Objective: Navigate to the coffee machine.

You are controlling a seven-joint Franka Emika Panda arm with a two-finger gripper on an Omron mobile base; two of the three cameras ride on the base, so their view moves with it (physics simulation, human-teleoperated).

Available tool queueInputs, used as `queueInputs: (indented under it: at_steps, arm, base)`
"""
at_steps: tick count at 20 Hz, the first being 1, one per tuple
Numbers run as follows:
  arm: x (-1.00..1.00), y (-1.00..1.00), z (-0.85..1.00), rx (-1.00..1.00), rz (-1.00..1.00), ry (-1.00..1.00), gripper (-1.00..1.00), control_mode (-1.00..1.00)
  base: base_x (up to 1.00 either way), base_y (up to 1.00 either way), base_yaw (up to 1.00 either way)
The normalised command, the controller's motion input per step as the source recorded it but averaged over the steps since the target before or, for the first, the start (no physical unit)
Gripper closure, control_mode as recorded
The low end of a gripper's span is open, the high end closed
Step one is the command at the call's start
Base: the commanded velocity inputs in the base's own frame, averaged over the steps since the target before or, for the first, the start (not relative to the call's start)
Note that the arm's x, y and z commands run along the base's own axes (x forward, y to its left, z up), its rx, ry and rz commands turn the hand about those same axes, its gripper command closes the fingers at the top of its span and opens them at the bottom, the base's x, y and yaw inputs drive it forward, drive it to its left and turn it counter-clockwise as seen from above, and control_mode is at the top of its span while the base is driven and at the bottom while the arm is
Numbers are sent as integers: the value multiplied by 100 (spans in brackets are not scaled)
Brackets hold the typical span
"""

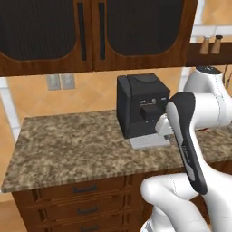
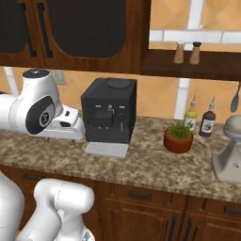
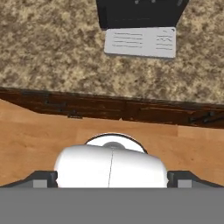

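Observation:
The coffee machine [image 1: 141, 105] is a boxy matte-black unit standing on the granite counter [image 1: 68, 149] against the back wall, with a light-grey drip tray [image 1: 148, 142] at its foot. It stands left of centre in the right base view [image 2: 109, 109]. The hand view looks down on its lower edge [image 3: 140, 15] and the tray [image 3: 141, 42]. My arm is folded in front of the machine, the hand [image 2: 70, 123] level with its front. My gripper [image 3: 113, 179] points down over the floor before the cabinet; its fingertips [image 3: 42, 179] stand wide apart, open and holding nothing.
Dark wood cabinets [image 1: 90, 31] hang above the counter, and drawers [image 1: 86, 190] sit below it. A potted plant [image 2: 178, 137], two sauce bottles [image 2: 207, 120] and a pale stand mixer [image 2: 230, 153] stand right of the machine. Shakers [image 2: 186, 52] sit on a shelf.

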Motion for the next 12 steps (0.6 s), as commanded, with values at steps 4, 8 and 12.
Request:
queueInputs:
  at_steps: [4,8,12]
  arm:
    - [0,0,0,0,0,0,-100,100]
    - [0,0,0,0,0,0,-100,100]
    - [0,0,0,0,0,0,-100,100]
  base:
    - [74,0,-19]
    - [55,0,-11]
    - [40,-3,0]
